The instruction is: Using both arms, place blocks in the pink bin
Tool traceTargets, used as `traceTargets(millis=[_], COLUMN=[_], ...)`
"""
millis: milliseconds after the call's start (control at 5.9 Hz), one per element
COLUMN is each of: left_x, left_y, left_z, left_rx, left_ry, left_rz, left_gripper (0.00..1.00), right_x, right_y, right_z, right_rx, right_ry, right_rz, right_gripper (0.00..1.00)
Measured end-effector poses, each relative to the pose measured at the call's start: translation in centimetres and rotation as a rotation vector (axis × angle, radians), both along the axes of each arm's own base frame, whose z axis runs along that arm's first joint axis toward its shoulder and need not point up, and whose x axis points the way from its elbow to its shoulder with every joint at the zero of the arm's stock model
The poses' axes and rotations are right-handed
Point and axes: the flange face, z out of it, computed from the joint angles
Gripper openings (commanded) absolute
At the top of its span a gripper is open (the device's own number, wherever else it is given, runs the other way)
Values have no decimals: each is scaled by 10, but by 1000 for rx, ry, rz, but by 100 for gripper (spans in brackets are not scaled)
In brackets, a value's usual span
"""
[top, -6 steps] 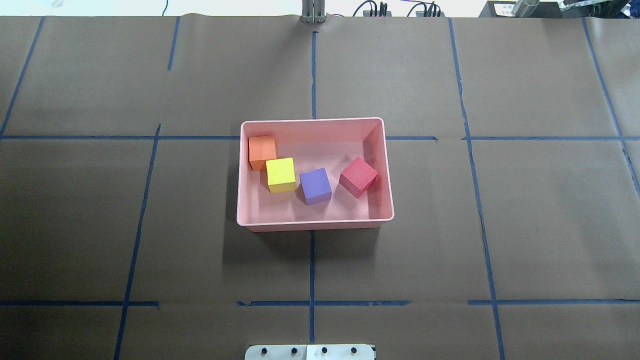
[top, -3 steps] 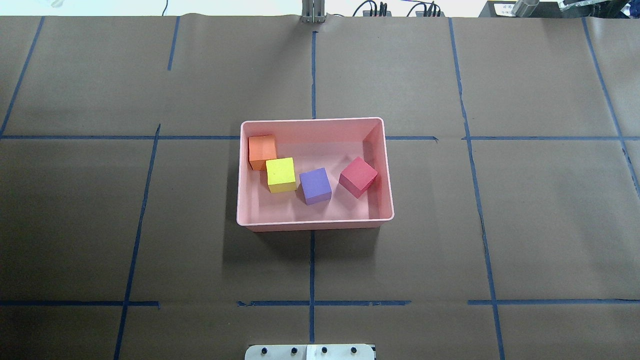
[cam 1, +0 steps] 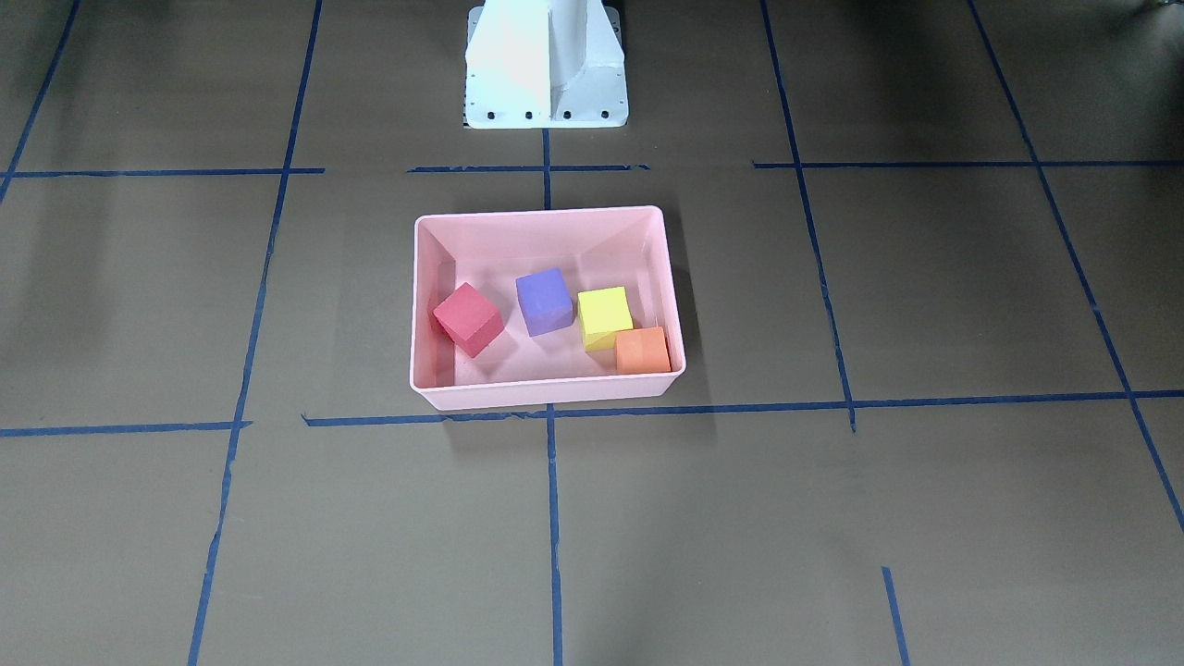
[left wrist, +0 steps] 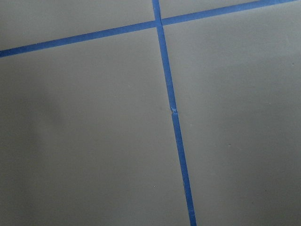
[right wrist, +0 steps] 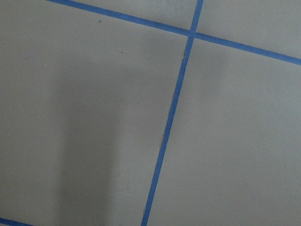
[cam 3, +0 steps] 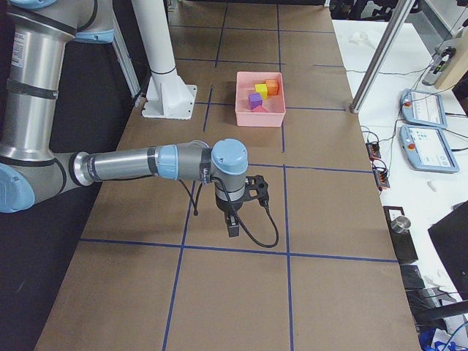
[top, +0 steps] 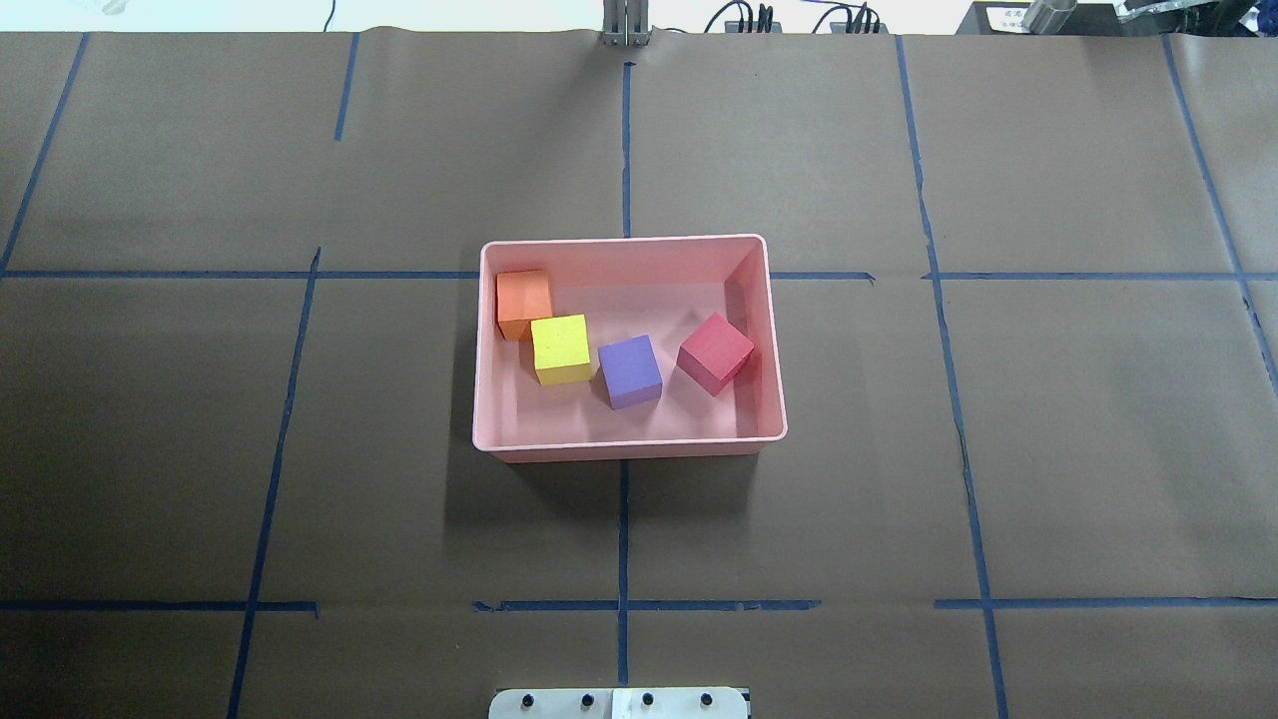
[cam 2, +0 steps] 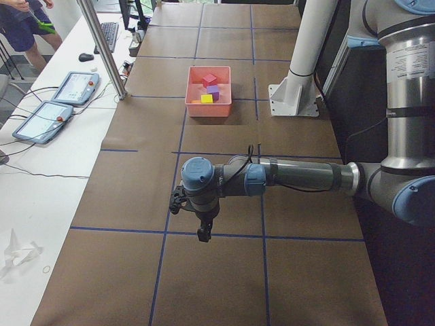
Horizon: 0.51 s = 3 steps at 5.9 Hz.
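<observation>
The pink bin [top: 629, 241] sits at the table's middle, also in the front-facing view [cam 1: 546, 396]. All of the blocks lie inside it: orange [top: 524, 303] in the far left corner, yellow-green [top: 560, 348] touching it, purple [top: 630, 370] in the middle, red [top: 715, 353] tilted near the right wall. Both arms are far from the bin. My left gripper [cam 2: 202, 227] shows only in the exterior left view and my right gripper [cam 3: 232, 223] only in the exterior right view. I cannot tell whether either is open or shut. Both point down over bare paper.
Brown paper with blue tape lines [top: 623, 140] covers the table. The white pedestal base [cam 1: 546, 65] stands on the robot's side of the bin. Both wrist views show only paper and tape. Tablets [cam 2: 71, 88] and a metal post [cam 2: 102, 47] are beside the table.
</observation>
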Motion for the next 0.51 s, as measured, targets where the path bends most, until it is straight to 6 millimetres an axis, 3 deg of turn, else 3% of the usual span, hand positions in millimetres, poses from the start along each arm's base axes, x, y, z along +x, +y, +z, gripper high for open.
traceTargets(millis=[508], left_x=[0], left_y=[8], left_z=[5], left_rx=[-12], left_ry=[0], left_rz=[0], left_gripper=[100], right_x=[0], right_y=[0], right_z=[0], right_rx=[0], right_ry=[0], right_rz=[0], right_gripper=[100])
